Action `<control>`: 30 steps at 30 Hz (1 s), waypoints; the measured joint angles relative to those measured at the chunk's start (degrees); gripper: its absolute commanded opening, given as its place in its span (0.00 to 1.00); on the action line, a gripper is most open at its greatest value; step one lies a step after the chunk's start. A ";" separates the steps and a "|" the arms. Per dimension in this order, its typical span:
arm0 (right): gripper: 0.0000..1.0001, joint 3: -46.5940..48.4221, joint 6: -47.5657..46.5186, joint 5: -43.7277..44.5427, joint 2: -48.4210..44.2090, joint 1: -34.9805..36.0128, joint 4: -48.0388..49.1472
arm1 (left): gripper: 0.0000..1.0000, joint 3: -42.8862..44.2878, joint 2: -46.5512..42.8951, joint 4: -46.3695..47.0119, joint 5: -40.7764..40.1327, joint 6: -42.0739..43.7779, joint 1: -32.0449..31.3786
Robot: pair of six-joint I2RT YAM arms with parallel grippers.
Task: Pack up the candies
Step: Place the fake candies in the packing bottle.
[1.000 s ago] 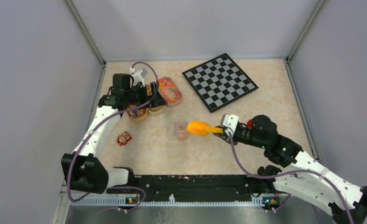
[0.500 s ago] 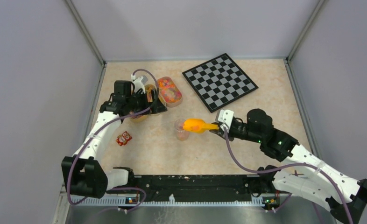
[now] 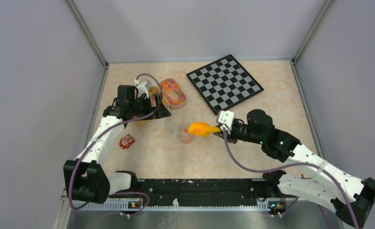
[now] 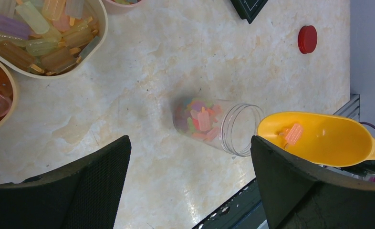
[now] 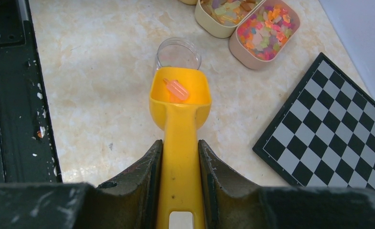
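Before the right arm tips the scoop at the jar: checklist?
1. Grip: right gripper shut on scoop handle: ok.
2. Load: one candy in the scoop: ok.
3. Target: jar upright, lid off: ok.
4. Alignment: scoop lip over jar mouth: cannot tell; it meets the rim in the right wrist view, height unclear.
5. Clearance: left gripper open, apart from jar: ok.
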 measured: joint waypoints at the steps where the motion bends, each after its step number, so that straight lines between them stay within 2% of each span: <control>1: 0.00 0.02 0.00 0.07 0.15 0.00 -0.04 | 0.99 -0.20 0.00 0.00 -0.20 -0.02 0.00; 16: 0.00 4.90 -0.04 1.25 3.10 0.13 -3.80 | 0.99 -0.42 0.00 0.04 -0.57 -0.02 0.00; 30: 0.00 10.03 -0.63 4.28 7.15 3.39 -8.15 | 0.99 -0.52 0.00 0.02 -0.79 0.00 0.00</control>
